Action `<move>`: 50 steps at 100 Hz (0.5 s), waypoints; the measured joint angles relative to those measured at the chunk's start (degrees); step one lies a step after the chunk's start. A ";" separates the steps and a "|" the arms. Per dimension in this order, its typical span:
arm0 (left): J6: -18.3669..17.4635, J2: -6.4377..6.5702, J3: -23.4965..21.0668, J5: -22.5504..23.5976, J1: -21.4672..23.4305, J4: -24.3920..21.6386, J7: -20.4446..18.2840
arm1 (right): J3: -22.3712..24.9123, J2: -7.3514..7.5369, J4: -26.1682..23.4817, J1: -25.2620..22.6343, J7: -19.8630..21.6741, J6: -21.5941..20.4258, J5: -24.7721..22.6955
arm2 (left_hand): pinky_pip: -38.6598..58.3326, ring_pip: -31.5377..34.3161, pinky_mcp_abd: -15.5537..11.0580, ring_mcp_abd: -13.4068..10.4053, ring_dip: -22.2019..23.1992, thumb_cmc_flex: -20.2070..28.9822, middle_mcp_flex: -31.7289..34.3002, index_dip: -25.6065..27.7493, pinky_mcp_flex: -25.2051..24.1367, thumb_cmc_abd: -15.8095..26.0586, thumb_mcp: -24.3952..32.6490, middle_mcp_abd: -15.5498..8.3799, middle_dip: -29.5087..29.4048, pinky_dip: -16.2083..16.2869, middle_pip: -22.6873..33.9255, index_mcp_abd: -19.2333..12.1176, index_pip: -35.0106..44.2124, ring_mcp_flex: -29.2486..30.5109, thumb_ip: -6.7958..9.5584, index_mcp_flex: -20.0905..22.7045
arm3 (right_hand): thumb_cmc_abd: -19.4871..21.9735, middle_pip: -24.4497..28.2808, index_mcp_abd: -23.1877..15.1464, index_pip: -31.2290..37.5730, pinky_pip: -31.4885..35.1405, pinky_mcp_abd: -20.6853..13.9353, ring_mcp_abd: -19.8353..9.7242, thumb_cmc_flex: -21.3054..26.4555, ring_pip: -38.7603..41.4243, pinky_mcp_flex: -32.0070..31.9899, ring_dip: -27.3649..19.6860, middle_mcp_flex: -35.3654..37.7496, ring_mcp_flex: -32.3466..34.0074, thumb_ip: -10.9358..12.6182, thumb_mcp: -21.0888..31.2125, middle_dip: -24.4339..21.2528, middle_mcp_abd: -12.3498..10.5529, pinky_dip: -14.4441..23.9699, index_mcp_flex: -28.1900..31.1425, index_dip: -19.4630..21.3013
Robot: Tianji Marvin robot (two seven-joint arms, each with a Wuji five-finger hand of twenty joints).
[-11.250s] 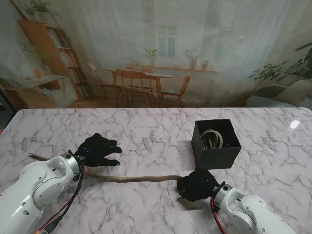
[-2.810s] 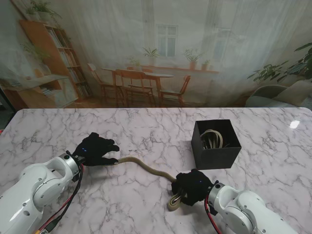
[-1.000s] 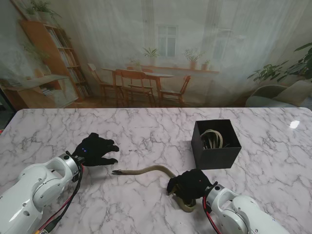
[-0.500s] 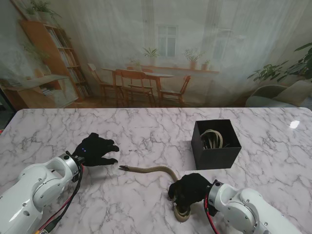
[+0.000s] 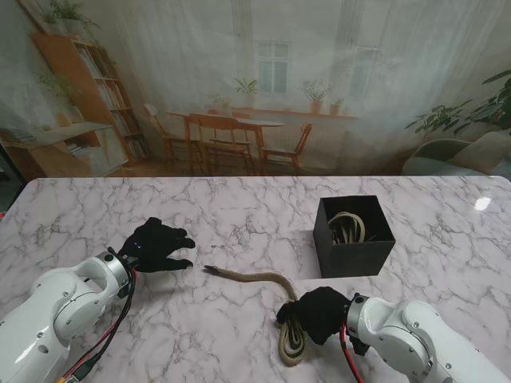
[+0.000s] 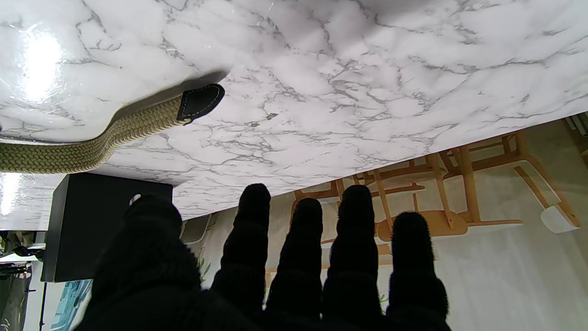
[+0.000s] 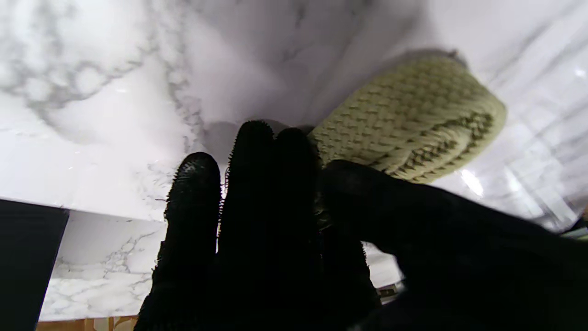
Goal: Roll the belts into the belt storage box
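Observation:
A tan woven belt lies across the marble table, its dark leather tip free, a short way to the right of my left hand. Its other end is wound into a flat coil at my right hand, whose black-gloved fingers are pinched on the coil. My left hand hovers with its fingers spread and holds nothing. The black belt storage box stands farther from me than the right hand, with a coiled belt inside.
The marble table top stretches wide around both hands. Behind its far edge hangs a printed backdrop of a room. The box also shows in the left wrist view.
The belt's free tip has slid right, away from my left hand, as the right hand wound more belt in. The coil now lies flatter and nearer to me. The left hand has stayed put.

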 measured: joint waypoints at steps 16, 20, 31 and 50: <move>0.01 0.00 0.00 0.00 0.05 0.00 -0.03 | -0.72 0.05 0.25 0.39 -2.49 -0.50 -3.79 | 0.00 0.00 0.00 0.00 0.00 0.00 0.00 0.00 0.00 0.00 0.00 0.00 0.00 0.00 0.00 0.00 0.00 0.00 0.00 0.00 | -1.25 -0.68 -0.06 3.91 2.82 -1.42 -0.90 7.13 -0.92 1.79 -1.77 2.73 1.70 -5.68 -1.27 -0.29 -1.52 -11.58 -0.54 0.49; 0.01 0.00 0.00 0.00 0.05 -0.01 -0.05 | -0.82 0.05 0.47 0.42 -3.26 -0.50 -4.05 | 0.00 0.00 0.00 0.00 0.00 0.00 0.00 0.00 0.00 0.00 0.00 0.00 0.00 0.00 0.00 0.00 0.00 0.00 0.00 0.00 | -1.32 -1.11 -0.13 5.33 2.86 -2.59 -1.49 7.13 -0.92 3.10 -1.76 4.18 2.48 -6.99 -2.81 -0.29 -2.49 -9.07 -0.44 0.48; 0.02 0.00 0.00 0.00 0.06 -0.02 -0.08 | -1.07 -0.08 1.82 0.41 -8.61 -0.78 -7.41 | 0.00 0.00 0.00 0.00 0.00 0.00 0.00 0.00 0.00 0.00 0.00 0.00 0.00 0.00 0.00 0.00 0.00 0.00 0.00 0.00 | -3.59 -1.74 -1.07 6.89 2.40 -3.23 -2.18 5.98 -0.92 4.55 -1.53 8.47 4.79 -11.28 -8.53 -0.29 -3.89 -3.90 2.36 0.29; 0.03 0.00 0.00 -0.02 0.06 -0.02 -0.08 | -1.86 -0.23 3.60 1.32 -10.38 -1.22 -6.20 | 0.00 0.00 0.00 0.00 0.00 0.00 0.00 0.00 0.00 0.00 0.00 0.00 0.00 -0.01 0.00 0.00 0.00 0.00 0.00 0.00 | -5.24 -2.44 -4.62 16.36 2.10 -2.58 -2.27 4.97 0.35 5.38 -0.25 14.50 6.63 -15.79 -16.63 3.91 -5.02 0.84 5.41 -13.30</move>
